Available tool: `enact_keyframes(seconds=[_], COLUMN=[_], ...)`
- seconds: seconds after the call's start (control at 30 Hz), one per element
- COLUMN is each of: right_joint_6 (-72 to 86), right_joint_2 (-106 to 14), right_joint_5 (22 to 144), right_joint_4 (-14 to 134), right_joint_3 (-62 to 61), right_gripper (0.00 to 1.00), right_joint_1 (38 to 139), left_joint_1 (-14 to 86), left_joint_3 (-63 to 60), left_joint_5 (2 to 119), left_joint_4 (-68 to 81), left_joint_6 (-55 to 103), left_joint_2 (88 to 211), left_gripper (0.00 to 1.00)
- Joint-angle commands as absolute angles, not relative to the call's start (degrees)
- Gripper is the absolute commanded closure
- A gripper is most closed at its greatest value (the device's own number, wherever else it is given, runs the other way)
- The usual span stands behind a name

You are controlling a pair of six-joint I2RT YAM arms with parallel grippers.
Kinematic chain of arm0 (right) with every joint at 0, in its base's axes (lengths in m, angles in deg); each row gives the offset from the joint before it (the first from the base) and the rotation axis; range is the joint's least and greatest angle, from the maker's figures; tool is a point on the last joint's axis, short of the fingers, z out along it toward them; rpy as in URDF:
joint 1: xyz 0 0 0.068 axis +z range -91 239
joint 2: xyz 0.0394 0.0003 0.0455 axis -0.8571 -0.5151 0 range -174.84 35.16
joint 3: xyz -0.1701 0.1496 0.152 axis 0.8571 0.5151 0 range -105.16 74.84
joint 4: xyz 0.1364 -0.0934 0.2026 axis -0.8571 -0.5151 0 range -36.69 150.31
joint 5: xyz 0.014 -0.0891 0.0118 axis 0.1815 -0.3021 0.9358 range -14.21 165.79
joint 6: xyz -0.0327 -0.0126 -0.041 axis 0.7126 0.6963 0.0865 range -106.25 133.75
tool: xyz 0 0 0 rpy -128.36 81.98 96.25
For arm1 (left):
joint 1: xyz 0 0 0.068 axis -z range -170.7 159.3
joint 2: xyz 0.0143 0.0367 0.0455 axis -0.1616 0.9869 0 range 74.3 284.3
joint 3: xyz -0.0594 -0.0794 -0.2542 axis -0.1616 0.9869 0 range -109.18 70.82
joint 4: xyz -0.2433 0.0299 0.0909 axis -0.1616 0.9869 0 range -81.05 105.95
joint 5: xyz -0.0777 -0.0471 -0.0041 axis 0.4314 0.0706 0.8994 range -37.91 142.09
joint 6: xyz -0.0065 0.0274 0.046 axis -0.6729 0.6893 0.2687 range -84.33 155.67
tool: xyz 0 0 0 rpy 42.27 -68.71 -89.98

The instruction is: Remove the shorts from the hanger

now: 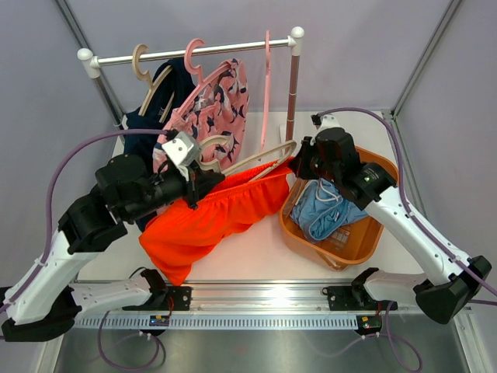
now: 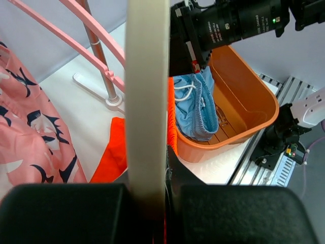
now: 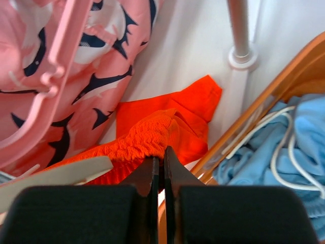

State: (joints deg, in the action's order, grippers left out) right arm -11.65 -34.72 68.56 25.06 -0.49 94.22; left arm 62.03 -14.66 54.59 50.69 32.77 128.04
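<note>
While my left fingers (image 2: 61, 213) clamp the cream hanger (image 2: 147, 101), my right fingers (image 3: 148, 175) pinch the orange shorts (image 1: 202, 229) by the waistband, at two o'clock, to pull them free.

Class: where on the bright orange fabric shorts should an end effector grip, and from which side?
Probably the orange shorts' gathered waistband, right end, from the right: a thick ridge held up on the cream plastic hanger; the legs lie slack.
</note>
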Motion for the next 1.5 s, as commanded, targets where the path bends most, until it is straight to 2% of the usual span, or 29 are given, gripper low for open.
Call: enact_keyframes(seconds=[0.0, 0.27, 0.5, 0.8, 0.9, 1.07, 1.1, 1.2, 1.23, 1.33, 1.47], right_joint_6=[-12.26, -12.53, -9.98, -6.55, -5.15, 4.95, 6.97, 19.43, 27.38, 38.75, 43.37], right_joint_2=[-32.69, -30.66, -36.11, -40.16, -39.54, -39.54, -38.67, -34.65, -33.14, -28.48, -26.28], right_joint_5=[66.38, 65.77, 66.21, 64.10, 59.90, 37.33, 29.11, 18.88, 17.44, 16.55, 16.20], right_joint_4=[25.42, 24.54, 26.12, 24.54, 22.35, 14.78, 15.39, 25.90, 36.65, 52.85, 58.19], right_joint_3=[0.57, -3.82, -10.32, -15.86, -17.79, -34.36, -36.76, -41.97, -41.62, -38.82, -36.62], right_gripper=[1.00, 1.00, 1.00, 1.00, 1.00, 1.00, 1.00, 1.00, 1.00, 1.00, 1.00], right_joint_1=[92.83, 104.24, 117.25, 122.10, 122.10, 122.10, 122.10, 122.19, 122.19, 122.19, 122.10], left_joint_1=[62.47, 62.47, 62.47, 62.47, 62.47, 62.47, 62.47, 62.47, 62.47, 62.47, 62.56], left_joint_3=[-13.92, -7.68, -4.77, 0.76, 0.07, -1.34, -1.25, -0.99, -0.64, -0.90, -0.55], left_joint_5=[49.48, 45.58, 47.34, 47.61, 43.83, 40.93, 40.58, 38.99, 38.47, 35.92, 34.86], left_joint_4=[44.03, 30.59, 21.27, 10.72, 11.15, 15.02, 15.63, 16.77, 17.04, 18.79, 20.03], left_joint_6=[31.36, 29.60, 27.85, 25.30, 25.91, 26.79, 26.70, 26.88, 26.97, 27.23, 27.32], left_joint_2=[123.01, 117.55, 116.40, 116.06, 115.70, 115.88, 115.79, 114.65, 114.04, 113.33, 112.72], left_gripper=[1.00, 1.00, 1.00, 1.00, 1.00, 1.00, 1.00, 1.00, 1.00, 1.00, 1.00])
